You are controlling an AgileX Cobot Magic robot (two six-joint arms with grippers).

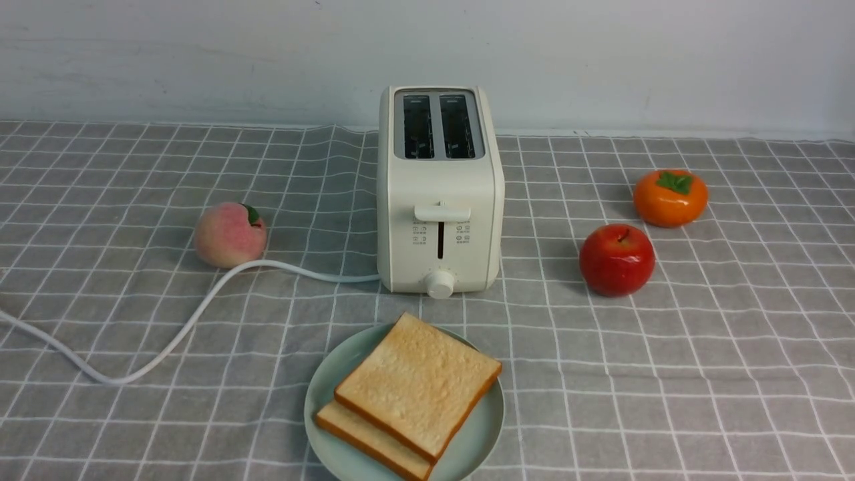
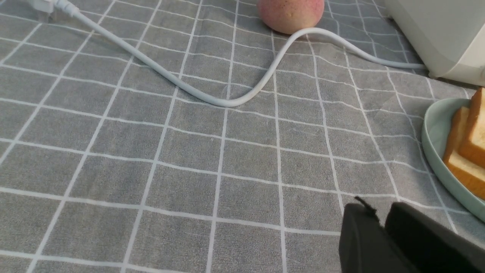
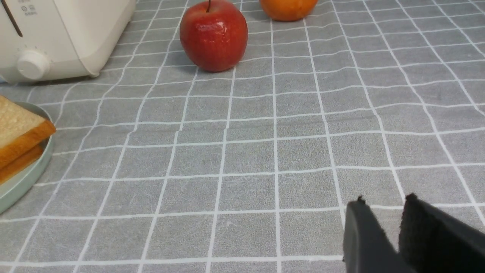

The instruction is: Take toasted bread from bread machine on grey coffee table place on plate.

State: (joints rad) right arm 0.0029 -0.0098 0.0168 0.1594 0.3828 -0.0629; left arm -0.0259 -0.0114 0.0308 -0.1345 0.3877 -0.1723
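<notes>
Only left wrist view shows the plug — (white) — on cloth.

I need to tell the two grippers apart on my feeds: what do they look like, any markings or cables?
Both the left gripper and right gripper show dark grey to black fingers with narrow, ragged-looking tips. I see no markings or cables on them. They look alike, and the arms themselves are out of view.
</notes>
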